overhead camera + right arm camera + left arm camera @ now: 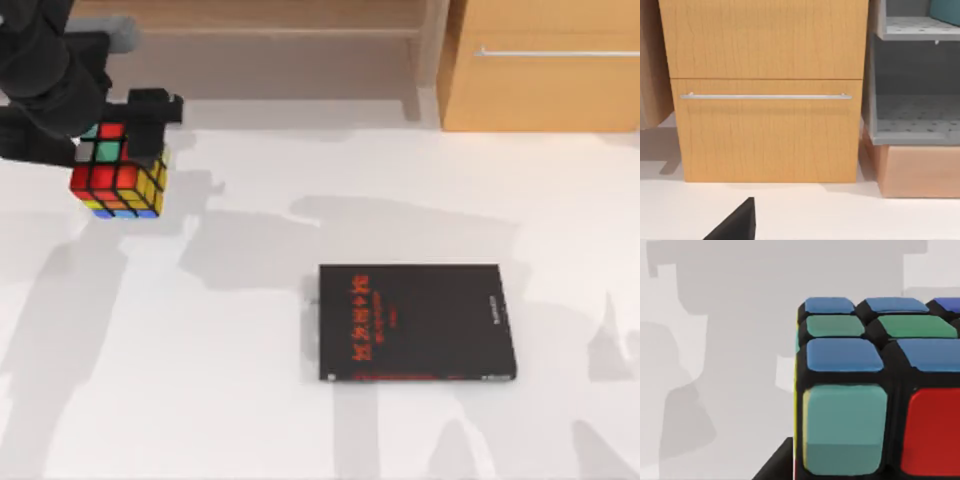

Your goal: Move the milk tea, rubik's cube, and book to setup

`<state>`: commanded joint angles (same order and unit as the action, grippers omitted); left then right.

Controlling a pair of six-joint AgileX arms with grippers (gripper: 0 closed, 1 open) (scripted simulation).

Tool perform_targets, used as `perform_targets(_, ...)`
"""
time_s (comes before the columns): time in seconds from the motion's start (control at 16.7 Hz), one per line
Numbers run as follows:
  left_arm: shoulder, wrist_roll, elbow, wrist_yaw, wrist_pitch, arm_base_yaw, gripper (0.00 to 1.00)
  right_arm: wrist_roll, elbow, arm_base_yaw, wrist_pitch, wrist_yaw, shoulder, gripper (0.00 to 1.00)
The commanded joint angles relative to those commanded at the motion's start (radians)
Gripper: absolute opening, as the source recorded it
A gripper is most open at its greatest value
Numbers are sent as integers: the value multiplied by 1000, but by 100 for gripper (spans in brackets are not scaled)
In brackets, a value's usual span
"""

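My left gripper (128, 140) is shut on the rubik's cube (115, 182) at the table's far left, gripping it from above. The cube looks lifted a little off the white surface, with its shadow beside it. Up close, the cube (865, 390) shows blue, green, teal and red stickers between black edges. The book (415, 322), black with red lettering, lies flat right of the table's middle, far from that gripper. The milk tea is out of view. A dark tip, perhaps one finger (737, 225) of my right gripper, shows before the cabinet.
A wooden cabinet (540, 70) with a drawer handle stands at the back right; its front (765, 125) faces the right wrist camera. A low wooden shelf (260, 40) runs along the back. A grey shelf unit (915, 115) stands beside the cabinet.
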<state>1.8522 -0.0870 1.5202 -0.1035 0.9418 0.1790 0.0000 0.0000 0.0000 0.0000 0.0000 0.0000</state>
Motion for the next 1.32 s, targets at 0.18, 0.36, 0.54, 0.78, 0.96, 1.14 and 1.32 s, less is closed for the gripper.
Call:
perform_targets(0.18,-118,68,-50,-50,-211,-34,0,0,0,0,0,0,0,100)
perform_targets(0.36,-252,95,-72,-78,-501,-125,0,0,0,0,0,0,0,100)
perform_targets(0.54,-347,88,-90,-81,-774,-244,0,0,0,0,0,0,0,100)
perform_targets(0.78,-361,88,-118,-93,-996,-349,0,0,0,0,0,0,0,100)
perform_targets(0.96,-349,101,-130,-110,-1054,-364,0,0,0,0,0,0,0,100)
perform_targets(1.14,-349,101,-130,-110,-1054,-364,0,0,0,0,0,0,0,100)
perform_targets(1.32,-345,101,-113,-111,-1067,-356,0,0,0,0,0,0,0,100)
